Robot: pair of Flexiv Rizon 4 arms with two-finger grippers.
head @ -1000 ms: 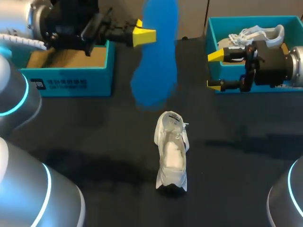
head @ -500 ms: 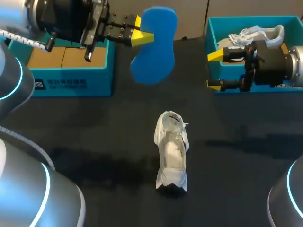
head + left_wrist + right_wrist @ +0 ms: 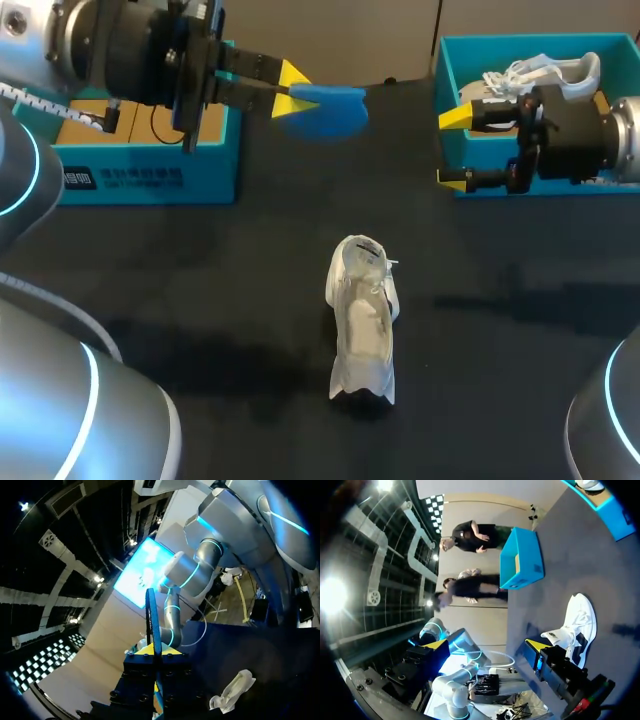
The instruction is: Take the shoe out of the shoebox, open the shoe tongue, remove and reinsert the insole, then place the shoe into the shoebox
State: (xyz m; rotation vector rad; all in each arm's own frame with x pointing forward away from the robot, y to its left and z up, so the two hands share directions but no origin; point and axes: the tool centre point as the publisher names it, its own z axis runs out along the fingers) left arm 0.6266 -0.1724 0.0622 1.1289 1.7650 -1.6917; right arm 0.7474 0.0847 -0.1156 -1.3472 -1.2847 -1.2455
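- Our left gripper (image 3: 293, 92) is clamped on the blue insole (image 3: 330, 108), up above the table.
- Our right gripper (image 3: 452, 150) hangs wide open and holds nothing, beside the right shoebox (image 3: 445, 70).
- The white shoe (image 3: 362, 320) sits mid-table.

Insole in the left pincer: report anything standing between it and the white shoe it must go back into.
Nothing visible does. The blue insole is held in the left pincer; only open table lies between it and the white shoe, whose opening is uncovered.
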